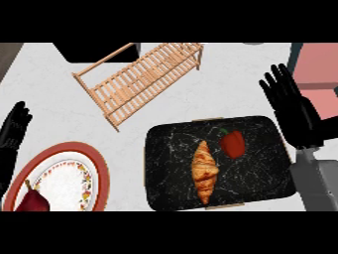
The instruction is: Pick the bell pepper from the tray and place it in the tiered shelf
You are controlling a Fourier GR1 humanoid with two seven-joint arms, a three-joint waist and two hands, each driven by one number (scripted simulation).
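Down near the front, at the left: a round plate [91,166] with a red rim, and a dark red pear [32,201] on it. Just beside the plate, the left hand [7,136], flat and open, fingers up, nothing in it. Looks to be resting.

A bit further in: a black tray [164,193] with a golden croissant [205,171] lying long-ways. Right next to the croissant, not touching, the red bell pepper [234,144] with its green stem, lying on the tray. Not picked up yet.

At the right side of the tray: the right hand [296,109], fingers straight and spread wide, holding nothing. Close to the pepper, but apart from it.

Far back: the wooden tiered shelf [139,77], tipped at a slant, well apart from the tray. Nothing on it.

So, probably the very first step: getting to the pepper. Next, likely: bring the right hand over and down to the pepper, curl fingers round it, and keep clear of the croissant. Then lift and carry up and left to the shelf.
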